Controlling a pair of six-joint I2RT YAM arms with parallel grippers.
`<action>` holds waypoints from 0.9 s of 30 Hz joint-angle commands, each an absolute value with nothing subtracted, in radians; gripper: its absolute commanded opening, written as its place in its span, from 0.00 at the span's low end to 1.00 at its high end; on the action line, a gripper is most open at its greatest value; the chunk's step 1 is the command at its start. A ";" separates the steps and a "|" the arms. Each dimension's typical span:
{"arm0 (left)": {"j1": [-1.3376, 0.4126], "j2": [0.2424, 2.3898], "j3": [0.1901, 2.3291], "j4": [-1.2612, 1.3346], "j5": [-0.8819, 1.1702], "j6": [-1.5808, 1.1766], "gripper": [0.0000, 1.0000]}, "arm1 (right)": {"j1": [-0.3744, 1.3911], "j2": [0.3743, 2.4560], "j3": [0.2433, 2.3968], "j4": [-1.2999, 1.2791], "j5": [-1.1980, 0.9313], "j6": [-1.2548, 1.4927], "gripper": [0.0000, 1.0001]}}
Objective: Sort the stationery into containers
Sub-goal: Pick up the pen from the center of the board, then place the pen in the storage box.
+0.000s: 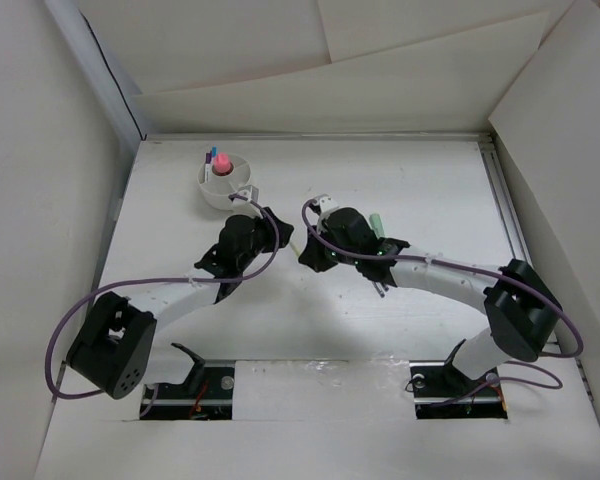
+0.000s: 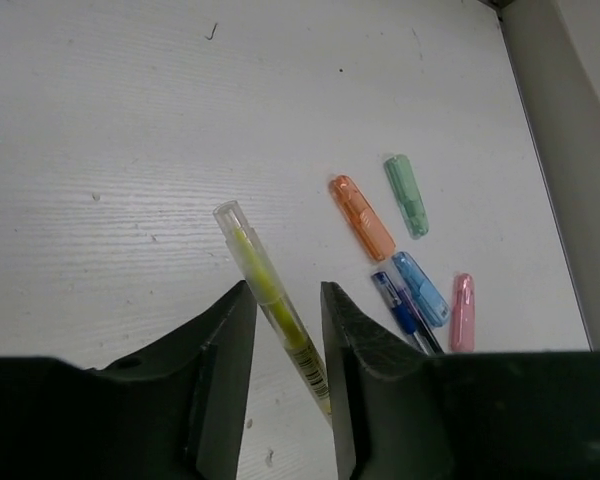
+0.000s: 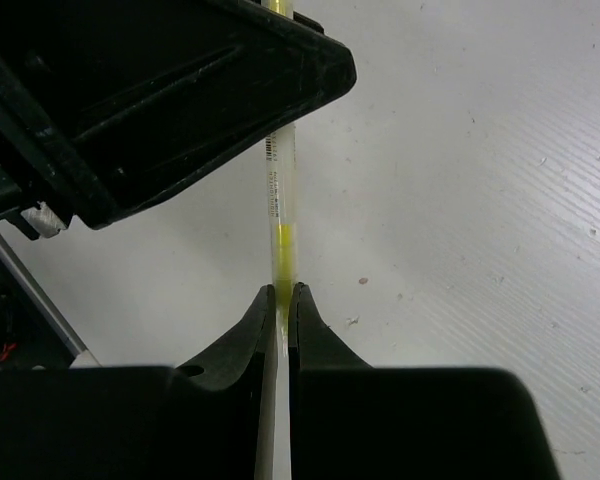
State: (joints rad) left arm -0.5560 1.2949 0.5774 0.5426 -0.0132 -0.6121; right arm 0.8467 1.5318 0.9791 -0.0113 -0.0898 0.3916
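My right end effector [image 3: 283, 292] is pressed together on the thin barrel of a yellow highlighter pen [image 3: 282, 215]. The pen looks to be held up off the desk [image 2: 130, 120], in the gap between the two arms and near the cup. The left end effector [image 2: 288, 292] has a finger on either side of the same pen, and the clear-capped end pokes out past its tips. A sliver of space shows beside the barrel, so I cannot tell whether it is truly gripping or only bracketing. I judge the pen to be light, rigid and slick plastic. Pinched near one end it will want to swivel, so I would take it around mid-barrel, square across the jaws, and avoid the cap, which could pull off. The white cup [image 1: 218, 197] sits at the far left of the desk, just beyond the left arm. A pink-capped glue stick [image 1: 222, 166] stands upright in it, with a blue item [image 1: 212, 154] leaning at the back. From above I cannot make out its dividers or which compartment holds what. Loose on the desk lie an orange stick [image 2: 362, 216] and a green stick [image 2: 407, 194] side by side. Just below them are a blue stick [image 2: 420, 288] against a dark blue pen [image 2: 398, 305], and a pink stick [image 2: 462, 312].
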 commanded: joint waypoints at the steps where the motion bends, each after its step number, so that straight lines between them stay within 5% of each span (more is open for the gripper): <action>1: -0.554 1.295 0.620 0.603 -0.035 -0.626 0.27 | 0.857 1.496 0.991 0.066 -0.112 0.382 0.00; 6: -0.554 1.295 0.630 0.603 -0.035 -0.635 0.02 | 0.857 1.476 0.980 0.066 -0.094 0.373 0.00; 10: -0.554 1.284 0.663 0.557 -0.083 -0.635 0.00 | 0.857 1.438 0.980 0.066 -0.083 0.362 0.30; 14: -0.554 1.266 0.698 0.523 -0.150 -0.635 0.00 | 0.857 1.375 0.971 0.066 -0.045 0.334 0.47; 27: -0.545 1.233 0.810 0.416 -0.480 -0.604 0.00 | 0.848 1.261 0.856 0.055 0.041 0.321 0.51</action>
